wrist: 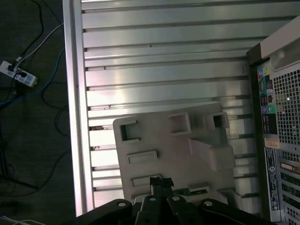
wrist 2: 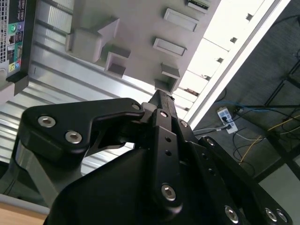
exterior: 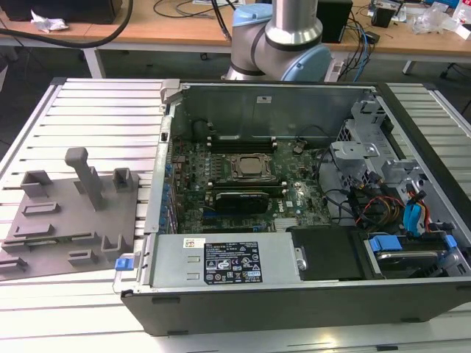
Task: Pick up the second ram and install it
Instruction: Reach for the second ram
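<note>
My gripper [wrist: 158,181] hangs high above the grey holder tray [wrist: 178,154], its black fingers pressed together with nothing between them. In the second wrist view the gripper [wrist 2: 161,95] tapers to a point over the tray's [wrist 2: 136,28] edge. A thin green stick with a white patch, which looks like the second ram [wrist: 197,190], lies in a tray slot beside the fingertips, partly hidden by the gripper's body. The second ram [wrist 2: 199,3] also shows at the picture's edge in the second wrist view. In the exterior view the tray [exterior: 66,213] lies to the left of the open computer case [exterior: 280,301].
Inside the case the motherboard has a CPU socket [exterior: 250,166] with long black slots [exterior: 239,140] behind it. Cables and drive bays [exterior: 397,206] fill the case's right side. The slatted aluminium table [wrist: 164,56] ends in an edge rail, with floor cables and a power strip [wrist: 18,75] beyond.
</note>
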{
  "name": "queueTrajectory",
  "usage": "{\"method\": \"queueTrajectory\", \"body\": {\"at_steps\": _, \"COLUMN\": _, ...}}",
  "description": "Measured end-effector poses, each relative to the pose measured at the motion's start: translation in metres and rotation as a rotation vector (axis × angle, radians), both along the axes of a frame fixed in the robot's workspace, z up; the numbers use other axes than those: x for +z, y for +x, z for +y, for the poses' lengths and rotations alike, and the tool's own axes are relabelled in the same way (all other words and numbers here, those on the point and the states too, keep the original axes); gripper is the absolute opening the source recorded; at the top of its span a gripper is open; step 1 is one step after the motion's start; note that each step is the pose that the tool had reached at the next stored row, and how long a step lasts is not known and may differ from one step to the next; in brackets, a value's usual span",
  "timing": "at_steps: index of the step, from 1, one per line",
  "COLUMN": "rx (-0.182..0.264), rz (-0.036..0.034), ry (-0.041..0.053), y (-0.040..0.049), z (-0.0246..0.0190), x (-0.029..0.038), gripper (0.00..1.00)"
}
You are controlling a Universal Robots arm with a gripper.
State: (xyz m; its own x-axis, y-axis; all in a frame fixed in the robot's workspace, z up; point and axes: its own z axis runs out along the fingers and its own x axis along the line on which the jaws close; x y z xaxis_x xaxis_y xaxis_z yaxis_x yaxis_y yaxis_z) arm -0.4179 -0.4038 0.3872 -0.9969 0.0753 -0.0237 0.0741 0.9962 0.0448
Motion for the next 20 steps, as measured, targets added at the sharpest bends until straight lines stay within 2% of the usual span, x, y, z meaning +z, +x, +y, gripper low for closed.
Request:
{"method": "queueTrajectory", "body": {"at_steps": 12, "rx": 0.000, "rz": 0.0000, "ry": 0.0000, "y": 0.0042, "z": -0.0122, "x": -0.0020, "gripper": 0.11}}
{"method": "queueTrajectory", "body": {"at_steps": 20, "rx": 0.000, "rz": 0.0000, "ry": 0.0000, "y": 0.0074, "z": -0.0167, "x": -0.0030, "gripper": 0.11}}
